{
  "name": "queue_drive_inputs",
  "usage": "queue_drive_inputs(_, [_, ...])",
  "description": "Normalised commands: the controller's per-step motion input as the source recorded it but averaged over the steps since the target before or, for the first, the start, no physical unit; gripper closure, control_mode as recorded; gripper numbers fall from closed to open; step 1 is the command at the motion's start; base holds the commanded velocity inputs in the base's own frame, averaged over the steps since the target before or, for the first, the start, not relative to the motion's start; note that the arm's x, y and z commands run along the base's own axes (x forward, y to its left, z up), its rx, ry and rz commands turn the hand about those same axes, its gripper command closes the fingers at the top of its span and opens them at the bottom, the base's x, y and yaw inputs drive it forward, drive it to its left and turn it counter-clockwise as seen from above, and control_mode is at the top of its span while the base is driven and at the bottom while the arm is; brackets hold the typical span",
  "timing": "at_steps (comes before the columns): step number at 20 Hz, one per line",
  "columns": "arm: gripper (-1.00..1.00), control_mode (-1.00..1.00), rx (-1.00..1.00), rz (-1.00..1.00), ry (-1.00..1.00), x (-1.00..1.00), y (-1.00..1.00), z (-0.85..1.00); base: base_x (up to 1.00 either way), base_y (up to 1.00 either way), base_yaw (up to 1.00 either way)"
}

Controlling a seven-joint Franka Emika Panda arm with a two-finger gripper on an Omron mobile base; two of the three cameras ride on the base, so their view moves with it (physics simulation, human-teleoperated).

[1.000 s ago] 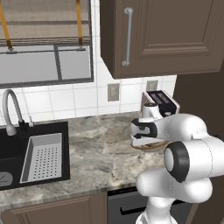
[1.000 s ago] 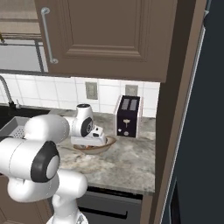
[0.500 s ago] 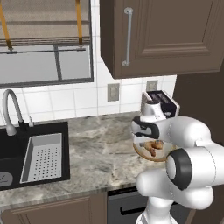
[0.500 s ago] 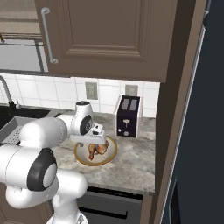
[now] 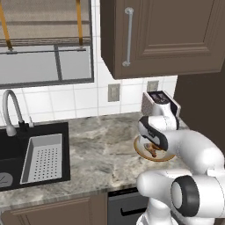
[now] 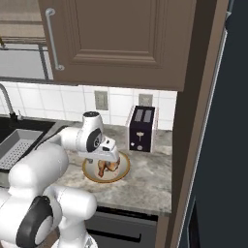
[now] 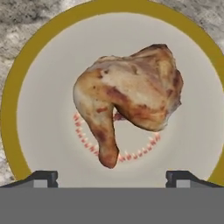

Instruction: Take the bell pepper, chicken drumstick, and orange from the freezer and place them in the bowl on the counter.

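Note:
The golden-brown chicken drumstick (image 7: 127,100) lies free in the middle of the beige bowl (image 7: 26,87) with the tan-gold rim, its narrow end pointing toward the bottom of the hand view. My gripper (image 7: 113,178) hangs right above it, open, both fingertips (image 7: 43,177) wide apart and touching nothing. From the right base, the gripper (image 6: 107,159) hovers over the drumstick (image 6: 108,167) in the bowl (image 6: 123,172) on the marbled counter (image 6: 145,179). In the left base view the arm covers part of the bowl (image 5: 143,153). The dark freezer (image 6: 232,121) stands at the right. The bell pepper and the orange are out of view.
A dark toaster (image 6: 141,128) stands just behind the bowl against the tiled wall. A black sink (image 5: 13,151) with a grey basket (image 5: 41,158) and a faucet (image 5: 9,110) lies to the left. Brown wall cabinets (image 5: 167,35) hang overhead.
The gripper has opened and let the drumstick go into the bowl. The hand has lifted slightly above it.

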Motion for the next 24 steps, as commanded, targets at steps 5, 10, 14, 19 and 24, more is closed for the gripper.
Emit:
queue_drive_inputs(5, [-1.00, -1.00, 0.00, -0.06, -0.13, -0.30, -0.04, 0.39, 0.00, 0.00, 0.00])
queue_drive_inputs(10, [-1.00, -1.00, 0.00, -0.04, -0.09, -0.28, 0.00, 0.62, 0.00, 0.00, 0.00])
queue_drive_inputs(14, [-1.00, -1.00, 0.00, -0.01, -0.01, -0.31, 0.00, 0.54, 0.00, 0.00, 0.00])
queue_drive_inputs(19, [-1.00, -1.00, 0.00, 0.00, -0.10, -0.53, 0.00, 0.31, 0.00, 0.00, 0.00])
queue_drive_inputs(24, [-1.00, -1.00, 0.00, 0.00, -0.05, -0.31, 0.00, 0.46, 0.00, 0.00, 0.00])
